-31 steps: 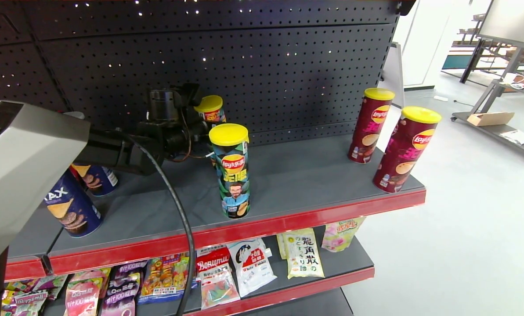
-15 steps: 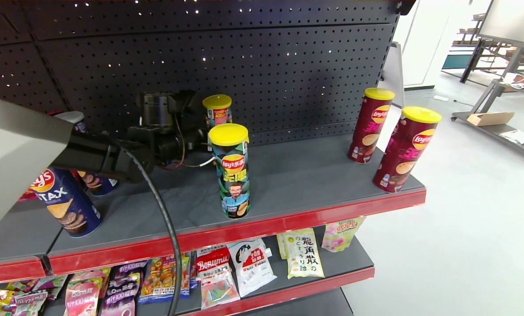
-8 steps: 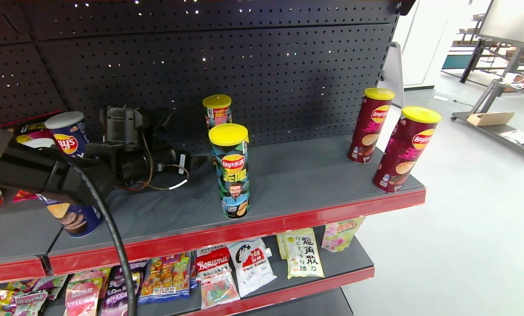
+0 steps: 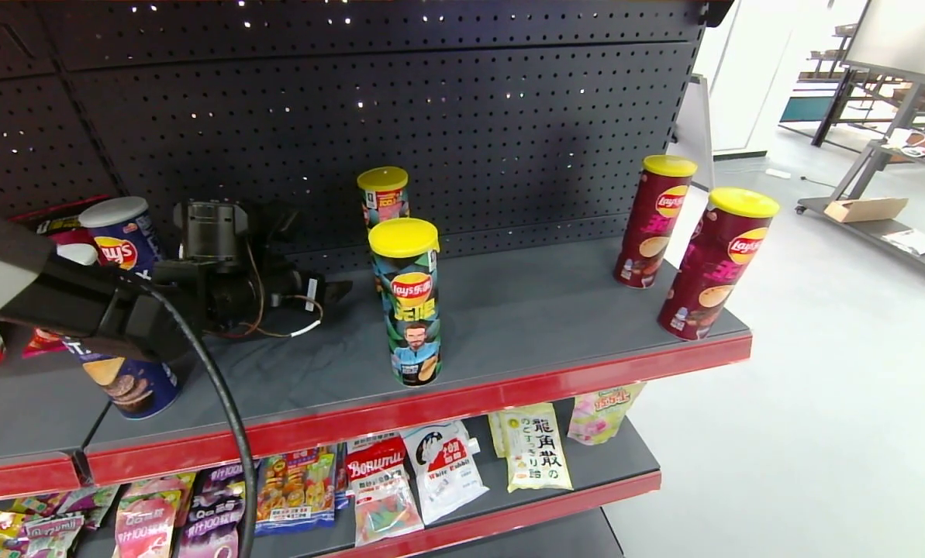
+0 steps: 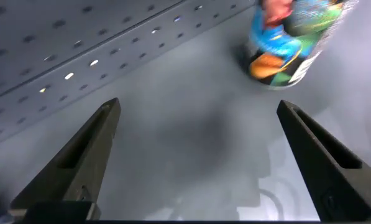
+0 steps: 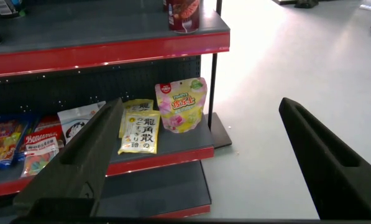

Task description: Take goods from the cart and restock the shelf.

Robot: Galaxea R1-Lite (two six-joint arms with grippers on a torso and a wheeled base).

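Observation:
Two green-and-black chip cans with yellow lids stand upright on the grey upper shelf (image 4: 509, 318): one near the front edge (image 4: 409, 302), one at the back by the pegboard (image 4: 384, 194). My left gripper (image 4: 330, 293) hovers low over the shelf to their left, open and holding nothing. In the left wrist view my left gripper (image 5: 197, 106) has bare shelf between its fingers, and the foot of one such can (image 5: 284, 43) lies beyond them. My right gripper (image 6: 201, 106) is open and holds nothing, out in front of the shelving.
Two maroon cans (image 4: 656, 221) (image 4: 718, 263) stand at the shelf's right end, one near the red front lip. Blue cans (image 4: 125, 232) (image 4: 125, 384) stand at the left, behind and under my left arm. Snack bags (image 4: 532, 446) fill the lower shelf. Open floor lies to the right.
My left gripper has let go of the back can by the pegboard and drawn away to the left, lower over the shelf. The can stays upright there.

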